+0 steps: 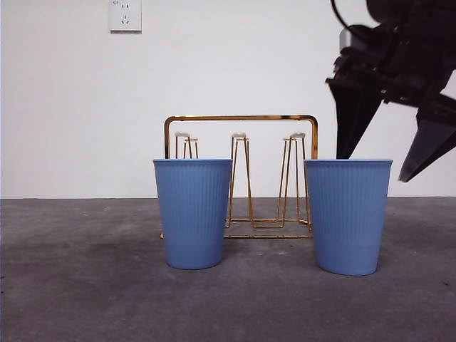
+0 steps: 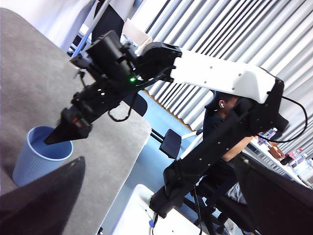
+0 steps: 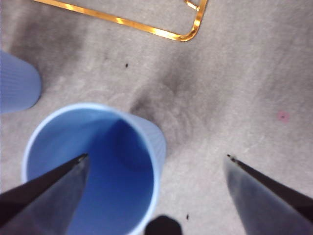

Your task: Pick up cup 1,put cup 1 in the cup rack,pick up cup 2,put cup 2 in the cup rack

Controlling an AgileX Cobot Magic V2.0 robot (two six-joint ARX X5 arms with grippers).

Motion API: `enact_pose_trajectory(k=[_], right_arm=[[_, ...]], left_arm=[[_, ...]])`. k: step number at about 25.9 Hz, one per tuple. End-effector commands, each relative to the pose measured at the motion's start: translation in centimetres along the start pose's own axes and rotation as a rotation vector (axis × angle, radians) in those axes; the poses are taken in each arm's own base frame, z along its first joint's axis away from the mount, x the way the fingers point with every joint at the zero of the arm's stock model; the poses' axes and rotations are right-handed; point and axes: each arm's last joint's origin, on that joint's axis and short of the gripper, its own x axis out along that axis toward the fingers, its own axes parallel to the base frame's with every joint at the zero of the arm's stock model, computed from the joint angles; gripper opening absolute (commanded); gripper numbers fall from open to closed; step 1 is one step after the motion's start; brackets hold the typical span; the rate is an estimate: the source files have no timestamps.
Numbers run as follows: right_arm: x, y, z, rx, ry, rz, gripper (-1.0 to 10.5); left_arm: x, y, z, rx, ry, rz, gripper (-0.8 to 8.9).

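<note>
step: reaching for cup 1 (image 1: 348, 214) | right gripper (image 1: 388, 146) gaping, one jaw straddling its rim | next: close on wall, lift toward rack (image 1: 241, 178)

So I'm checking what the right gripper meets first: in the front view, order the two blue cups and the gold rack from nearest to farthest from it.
From the right gripper:
1. Right-hand blue cup, directly under the open jaws.
2. Cup rack, in the middle, behind the cups.
3. Left-hand blue cup, far side.

No readable text, label, brand, number or sign on anything in view.
</note>
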Motion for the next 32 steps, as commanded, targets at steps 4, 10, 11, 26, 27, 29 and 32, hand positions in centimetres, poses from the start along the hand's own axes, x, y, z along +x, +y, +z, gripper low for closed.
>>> enact_pose_trajectory(k=[4,10,11,26,27,29,32], right_arm=[[1.9,-0.2,0.2,0.024,0.053,-0.005,2.9],[2.9,-0.4,0.4,0.026,0.070,-0.003,1.0],[2.9,-0.4,0.4,0.024,0.066,-0.001,0.5],[-4.7,1.0,0.1,-0.053,-0.186,0.020,-0.1],[-6.3,1.3,0.0,-0.062,-0.240,0.034,-0.1],[-9.7,2.0,-0.3,-0.079,-0.360,0.077,-0.1],[-15.4,3.2,-1.2,-0.108,-0.582,0.154,-0.1]], left_arm=[[0.4,-0.1,0.5,0.015,-0.004,-0.031,6.59],[0.7,-0.4,1.1,0.020,-0.026,-0.062,6.60],[0.7,-0.4,1.2,0.020,-0.028,-0.067,6.59],[1.7,-2.0,3.0,0.041,-0.190,-0.102,6.60],[1.8,-2.2,3.3,0.049,-0.212,-0.116,6.59],[2.0,-2.5,3.8,0.060,-0.254,-0.148,6.59],[2.5,-3.0,4.5,0.072,-0.315,-0.209,6.60]])
